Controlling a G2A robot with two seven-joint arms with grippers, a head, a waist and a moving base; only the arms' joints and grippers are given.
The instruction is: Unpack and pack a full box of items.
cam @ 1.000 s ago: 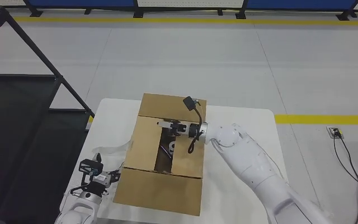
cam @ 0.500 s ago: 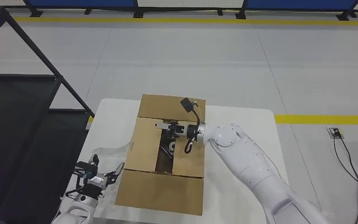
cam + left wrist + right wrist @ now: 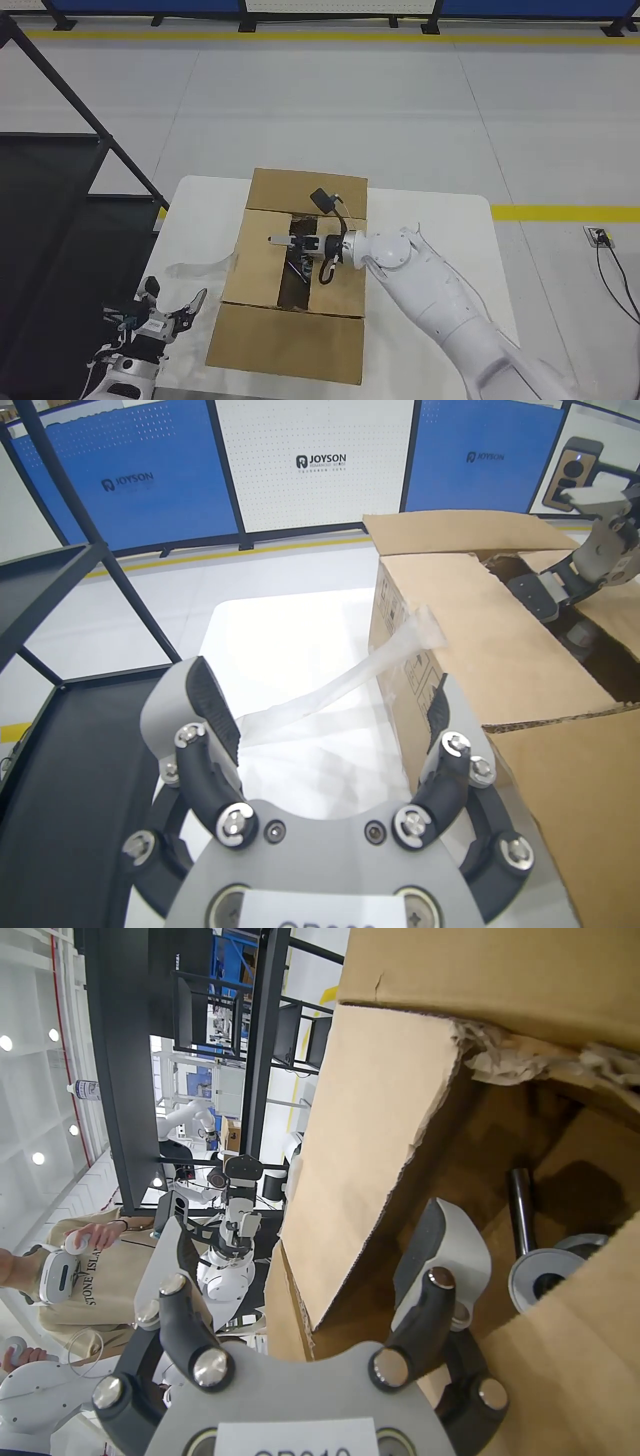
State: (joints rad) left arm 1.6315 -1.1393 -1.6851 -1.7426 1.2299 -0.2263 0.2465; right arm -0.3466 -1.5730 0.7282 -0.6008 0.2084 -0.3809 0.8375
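Note:
A brown cardboard box stands on the white table, with its outer flaps folded out and a gap between the inner flaps. My right gripper is open at that gap. One finger is inside the box, the other outside, and the left inner flap lies between them. Down in the box lies a grey round item with a black handle. My left gripper is open near the table's front left corner, apart from the box. A strip of clear tape hangs from the box side toward it.
A black metal rack stands close to the table's left side. The torn tape strip lies across the table left of the box. The table right of the box is taken up by my right arm.
My right gripper has moved down at the box, by the left inner flap. My left gripper has drawn back from the box toward the table's front left corner.

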